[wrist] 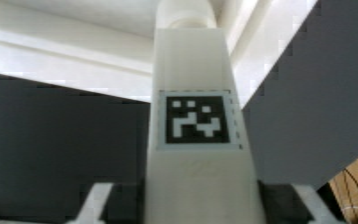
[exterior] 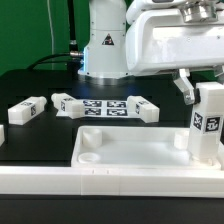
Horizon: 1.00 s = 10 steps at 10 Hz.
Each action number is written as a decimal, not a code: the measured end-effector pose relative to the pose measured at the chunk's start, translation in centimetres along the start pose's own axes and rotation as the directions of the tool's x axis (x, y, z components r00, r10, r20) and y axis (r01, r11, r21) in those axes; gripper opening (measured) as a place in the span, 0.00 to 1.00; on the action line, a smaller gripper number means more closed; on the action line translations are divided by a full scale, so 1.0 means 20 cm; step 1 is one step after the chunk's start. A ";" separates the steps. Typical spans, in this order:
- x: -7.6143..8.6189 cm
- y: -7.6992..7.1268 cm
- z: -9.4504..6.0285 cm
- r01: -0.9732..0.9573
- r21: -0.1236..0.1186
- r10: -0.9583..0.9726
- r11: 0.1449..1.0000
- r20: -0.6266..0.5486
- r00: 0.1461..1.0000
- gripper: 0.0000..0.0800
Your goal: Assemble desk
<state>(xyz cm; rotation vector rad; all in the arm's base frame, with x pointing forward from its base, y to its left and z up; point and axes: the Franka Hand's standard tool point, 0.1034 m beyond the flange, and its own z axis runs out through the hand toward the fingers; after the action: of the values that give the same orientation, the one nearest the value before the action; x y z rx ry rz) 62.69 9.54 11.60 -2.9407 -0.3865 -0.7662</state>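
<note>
The white desk slab [exterior: 135,134] lies flat at the front, with a round socket [exterior: 90,156] showing in its near corner on the exterior view's left. My gripper [exterior: 207,90] is shut on a white square leg [exterior: 208,125]. It holds the leg upright with the foot down at the slab's corner on the exterior view's right. I cannot tell whether it sits in a socket. In the wrist view the leg [wrist: 197,90] with its tag fills the middle between my gripper's [wrist: 197,208] fingers [wrist: 108,202]. Three loose legs [exterior: 28,109] [exterior: 68,103] [exterior: 141,108] lie behind the slab.
The marker board [exterior: 105,105] lies between two of the loose legs. The robot's base [exterior: 105,45] stands behind it. A long low white rail [exterior: 100,184] runs along the front of the slab. A small white piece [exterior: 2,134] shows at the left edge.
</note>
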 end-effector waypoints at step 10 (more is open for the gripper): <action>0.04 0.01 -0.06 0.002 0.000 -0.002 1.000 0.005 1.000 0.81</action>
<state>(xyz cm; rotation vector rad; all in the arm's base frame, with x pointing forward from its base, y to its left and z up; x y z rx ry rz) 62.80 9.32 12.95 -2.9429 -0.3900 -0.7599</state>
